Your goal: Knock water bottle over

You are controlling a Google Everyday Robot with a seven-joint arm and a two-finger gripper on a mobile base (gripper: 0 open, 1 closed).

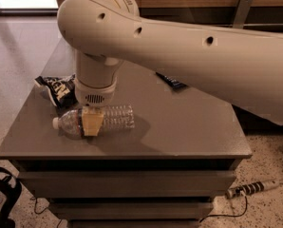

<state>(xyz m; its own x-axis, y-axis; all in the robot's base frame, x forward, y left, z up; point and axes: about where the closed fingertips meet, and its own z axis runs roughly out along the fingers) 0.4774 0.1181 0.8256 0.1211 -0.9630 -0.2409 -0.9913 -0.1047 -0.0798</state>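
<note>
Lying on its side near the front-left of the grey flat-topped cabinet [179, 127], the small clear ribbed plastic water bottle [117, 118] points its white cap [55, 123] toward the left edge as we see it; our gripper [92, 123] is down over the bottle's middle, approx. straight under the cream wrist [95, 87]; clamped or loose, we can't tell; 1 crumpled dark snack bag [57, 88] sits just behind the cap end; 1 dark blue flat packet [171, 82] lies further back, partly hidden by the arm; 1 white power strip [249, 189] on the floor, lower right.

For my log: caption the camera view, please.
Gripper at the water bottle, lying sideways on the table beside a snack bag.
</note>
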